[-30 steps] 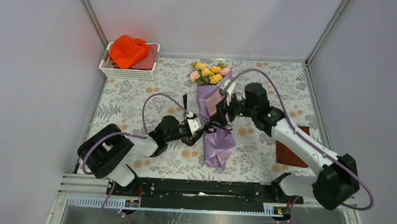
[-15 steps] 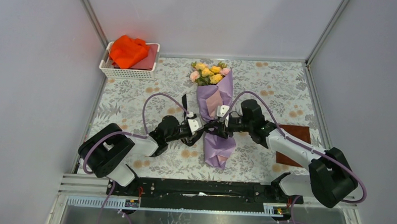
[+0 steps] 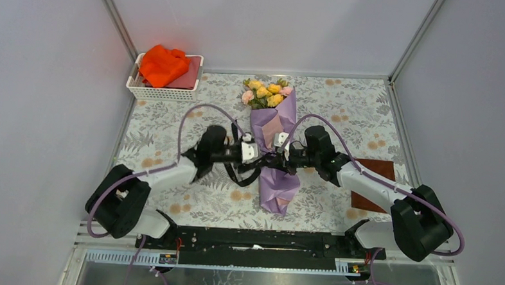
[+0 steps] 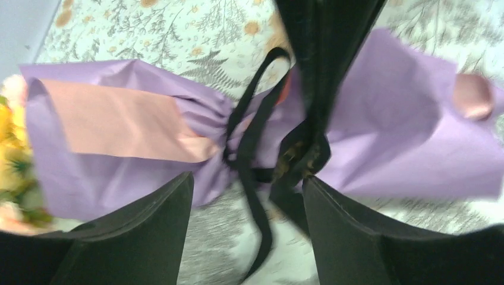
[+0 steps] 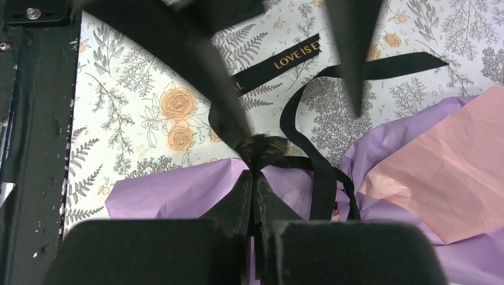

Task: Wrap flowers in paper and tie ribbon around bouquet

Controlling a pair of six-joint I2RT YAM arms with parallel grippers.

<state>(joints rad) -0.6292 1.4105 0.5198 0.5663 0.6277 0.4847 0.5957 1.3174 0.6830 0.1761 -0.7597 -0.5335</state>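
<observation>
The bouquet (image 3: 270, 127) lies at the middle of the desk (image 3: 173, 132). The flowers (image 3: 266, 93) are at its 12 o'clock end. The lavender paper (image 3: 279, 185) runs down toward 6 o'clock, where it ends in a crumpled tail. A pale pink layer shows on the upper half of the cone.

The black ribbon (image 4: 246, 148) is drawn around the narrow waist of the paper and pinches it in. Loose loops hang off toward 9 o'clock, and a tail with gold lettering lies flat on the desk beside the cone.

The left gripper (image 4: 248, 177) reaches in from 8 o'clock and sits at the waist on the 9 o'clock side. Its two fingers are spread apart with the ribbon running loose in the gap, and neither finger presses on it.

The right gripper (image 5: 254, 178) comes in from 4 o'clock to the same waist. Its fingers are pressed together, pinching a bunched black knot of ribbon just above the paper. The two grippers nearly meet over the tie.

A white basket (image 3: 162, 93) stands at 10 o'clock against the far wall and holds an orange cloth (image 3: 162, 63). A brown pad (image 3: 368, 200) lies at 4 o'clock, partly under the right arm. Purple cables (image 3: 200, 111) arc over both arms.
</observation>
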